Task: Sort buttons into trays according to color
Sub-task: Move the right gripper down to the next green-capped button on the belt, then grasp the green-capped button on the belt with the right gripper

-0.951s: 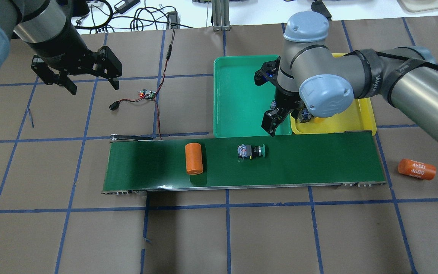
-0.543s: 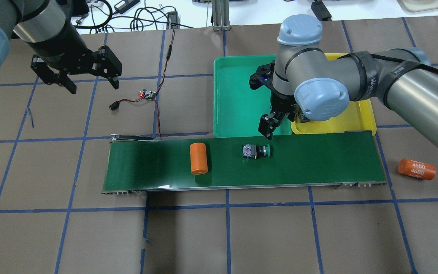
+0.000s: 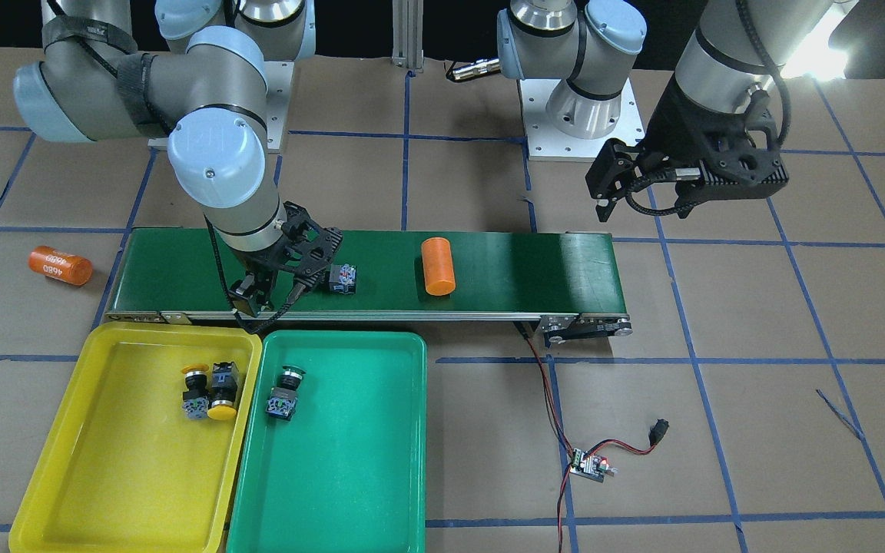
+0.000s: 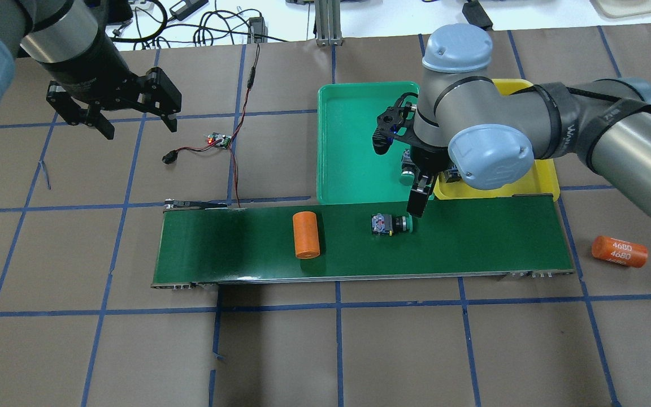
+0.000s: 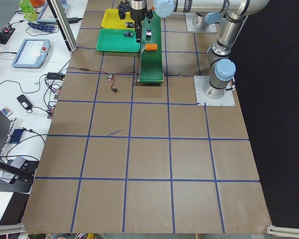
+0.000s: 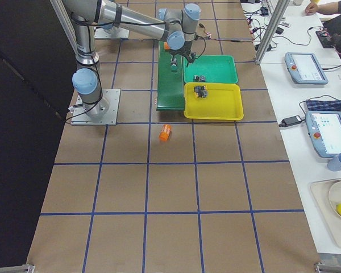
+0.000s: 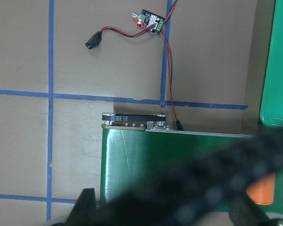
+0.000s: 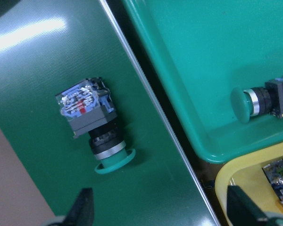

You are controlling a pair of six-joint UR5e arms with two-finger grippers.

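A green-capped button point(image 4: 391, 224) point(image 3: 343, 278) point(image 8: 94, 132) lies on its side on the dark-green conveyor belt point(image 4: 472, 243). My right gripper point(image 3: 273, 296) point(image 8: 162, 216) hangs open just beside its cap, at the belt's tray-side edge, holding nothing. The green tray point(image 3: 350, 476) point(image 4: 348, 141) holds one green button point(image 3: 285, 392) point(image 8: 259, 101). In the yellow tray point(image 3: 104, 476) lie two yellow buttons point(image 3: 208, 392) side by side. My left gripper point(image 4: 138, 127) point(image 3: 604, 188) hovers open and empty, far from the trays, past the belt's other end.
An orange cylinder point(image 4: 306, 234) point(image 3: 438, 266) lies on the belt, away from the button. Another orange cylinder point(image 4: 619, 251) rests on the table beyond the belt's end. A small circuit board with red and black wires point(image 4: 219, 140) lies near the left gripper.
The green button and the orange cylinder have ridden rightward along the belt. My right gripper has turned at the wrist but barely moved from its place beside the button. The left arm is still.
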